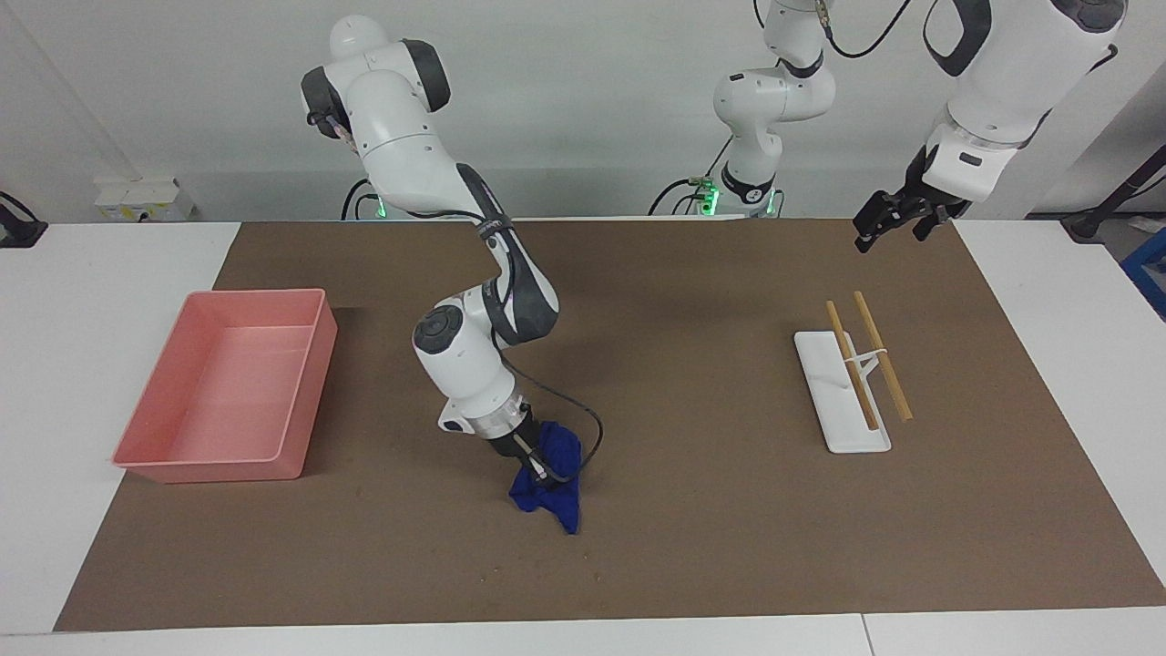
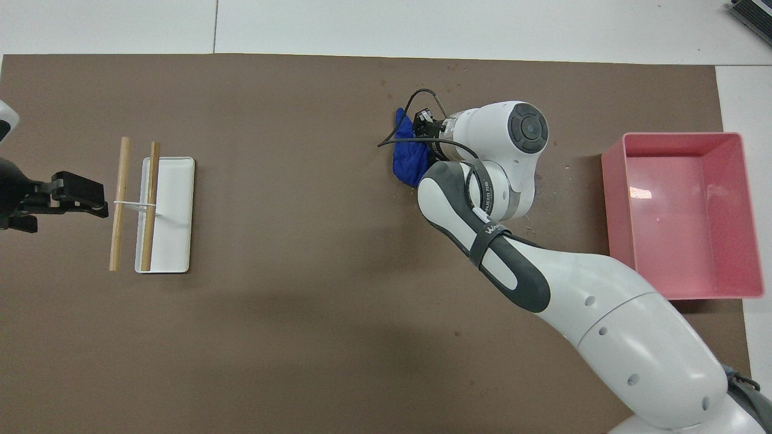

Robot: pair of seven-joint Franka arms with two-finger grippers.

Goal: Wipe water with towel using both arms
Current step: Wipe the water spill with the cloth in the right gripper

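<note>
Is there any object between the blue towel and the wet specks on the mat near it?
The right arm is. The right pincer, shut on the towel, presses it on the brown mat. The specks lie on bare mat toward the pink bin.

The white surface (image 1: 109, 264) is being covered over most of its middle by a brown mat (image 1: 692, 301). The scene is being backed by a plain pale wall (image 1: 592, 91), against which a white socket box (image 1: 141, 196) is being lit evenly.
</note>
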